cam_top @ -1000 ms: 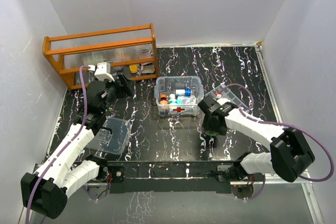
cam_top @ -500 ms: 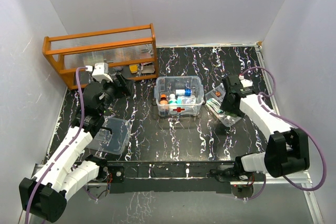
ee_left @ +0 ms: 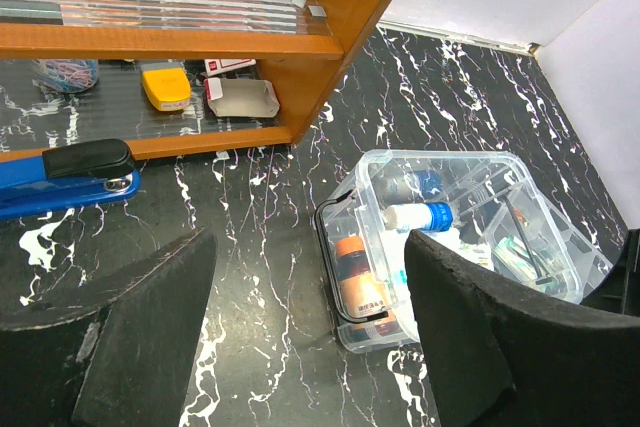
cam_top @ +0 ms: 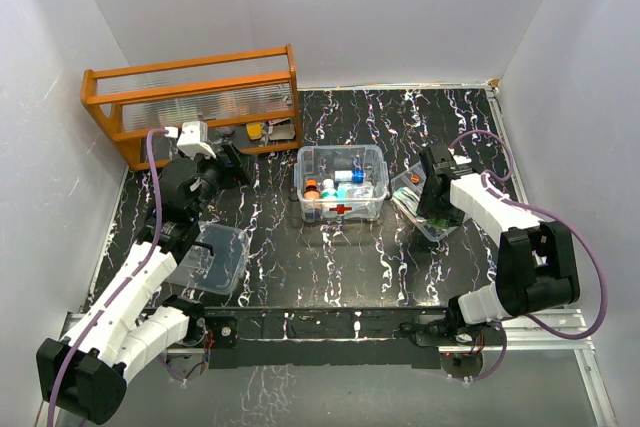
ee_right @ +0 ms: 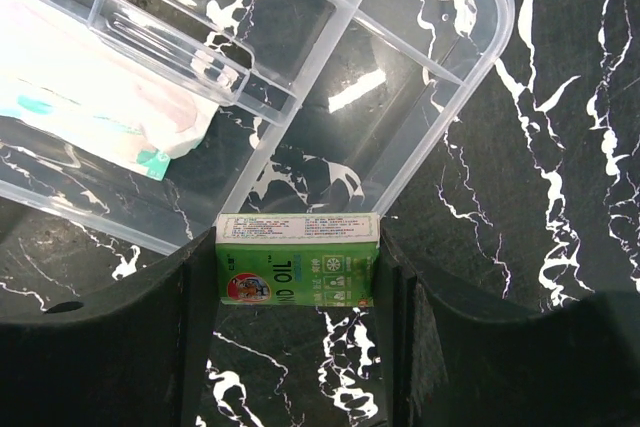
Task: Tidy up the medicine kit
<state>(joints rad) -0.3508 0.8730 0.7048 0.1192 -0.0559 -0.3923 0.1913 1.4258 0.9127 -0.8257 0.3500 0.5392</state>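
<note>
The medicine kit [cam_top: 341,183], a clear box with a red cross, stands open at the table's middle with bottles inside. It also shows in the left wrist view [ee_left: 440,237]. Its clear lid [cam_top: 213,257] lies at the left, by my left arm. My right gripper [cam_top: 432,194] is shut on a small green oil box [ee_right: 298,259], held over the near edge of a clear compartment tray [ee_right: 330,57] that holds white packets [ee_right: 100,87]. The tray lies right of the kit [cam_top: 428,209]. My left gripper [ee_left: 310,347] is open and empty, above the table left of the kit.
An orange wooden rack [cam_top: 195,97] stands at the back left. In or by it are a blue stapler [ee_left: 70,177], a yellow item [ee_left: 165,87] and a small grey tray [ee_left: 240,97]. White walls close in three sides.
My right arm swung from in front of the kit to the right and back, carrying the green box over the compartment tray. My left arm has barely moved.
</note>
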